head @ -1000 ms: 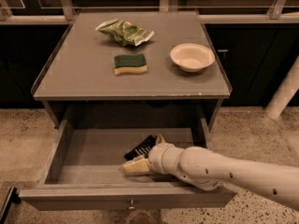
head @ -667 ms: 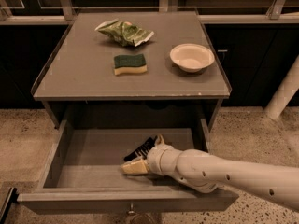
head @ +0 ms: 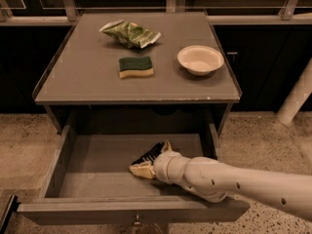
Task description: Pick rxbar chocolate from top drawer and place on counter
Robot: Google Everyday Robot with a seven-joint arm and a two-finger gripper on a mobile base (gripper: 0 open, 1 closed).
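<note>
The top drawer [head: 92, 172] is pulled open under the counter [head: 87, 77]. The rxbar chocolate [head: 147, 155], a small black bar with white print, lies on the drawer floor right of the middle. My gripper [head: 154, 158] reaches into the drawer from the lower right. Its two tan fingers [head: 141, 169] sit one on each side of the bar and are closing on it. The bar is still low at the drawer floor. My white arm [head: 229, 179] hides the drawer's right front corner.
On the counter lie a green wrinkly snack bag [head: 130, 33], a green and yellow sponge [head: 136, 66] and a white bowl [head: 200, 59]. A small knob [head: 138, 223] is on the drawer front. A white post [head: 296, 99] stands at the right. The floor is speckled.
My gripper's fingers have begun to close on the bar. My arm has shifted very slightly; the gripper stays at the black bar in the drawer.
</note>
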